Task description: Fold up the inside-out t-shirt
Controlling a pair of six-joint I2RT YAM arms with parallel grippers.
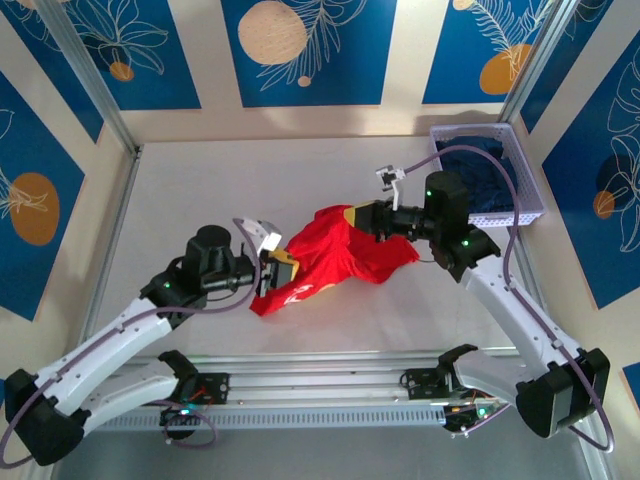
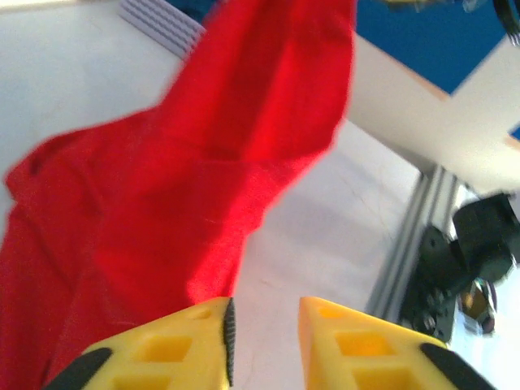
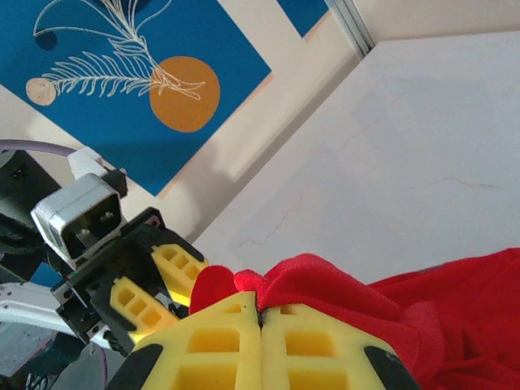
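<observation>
Shirt bunched on table, one end raised. R jaws clamp its edge; L jaws parted, empty, beside cloth. Risk: L closes on air, shirt sags unspread.

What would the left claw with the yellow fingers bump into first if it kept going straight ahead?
Most likely the red t-shirt, bunched right ahead of the open left gripper. Depth is unclear; the gap itself frames bare table, so that might come first.
</observation>
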